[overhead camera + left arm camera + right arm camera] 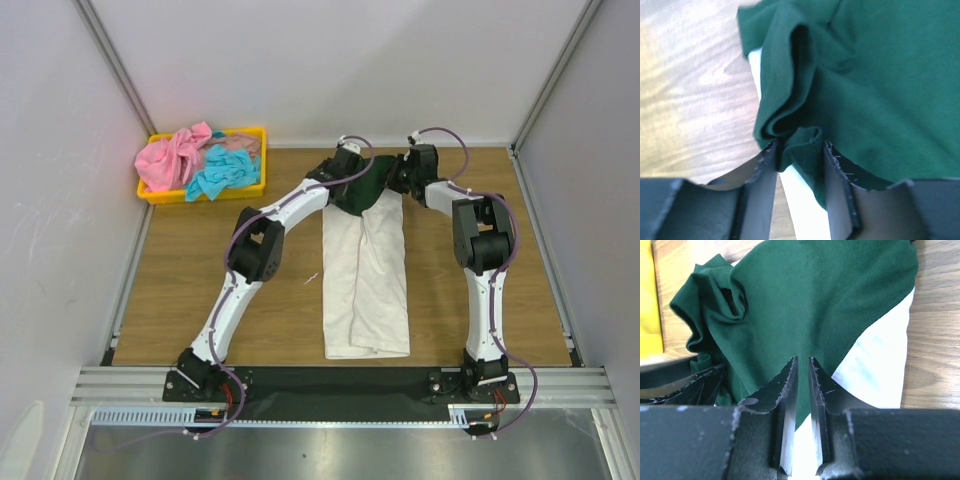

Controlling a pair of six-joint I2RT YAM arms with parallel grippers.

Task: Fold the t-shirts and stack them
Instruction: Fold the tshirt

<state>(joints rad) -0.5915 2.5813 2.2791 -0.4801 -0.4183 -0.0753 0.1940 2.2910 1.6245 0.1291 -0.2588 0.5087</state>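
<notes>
A white t-shirt (365,290) lies in a long narrow strip down the middle of the table, its dark green sleeves (373,192) bunched at the far end. My left gripper (346,172) is at the left of that green bunch. In the left wrist view its fingers hold a rumpled green fold (800,146) between the tips. My right gripper (402,178) is at the right of the bunch, its jaws nearly together on flat green cloth (803,361). A pink t-shirt (170,160) and a turquoise one (222,176) lie crumpled in the tray.
The yellow plastic tray (152,196) stands at the far left corner, its edge also visible in the right wrist view (650,300). Grey walls and metal rails surround the wooden table (200,260). The left gripper's dark fingers (690,385) appear beside the sleeve.
</notes>
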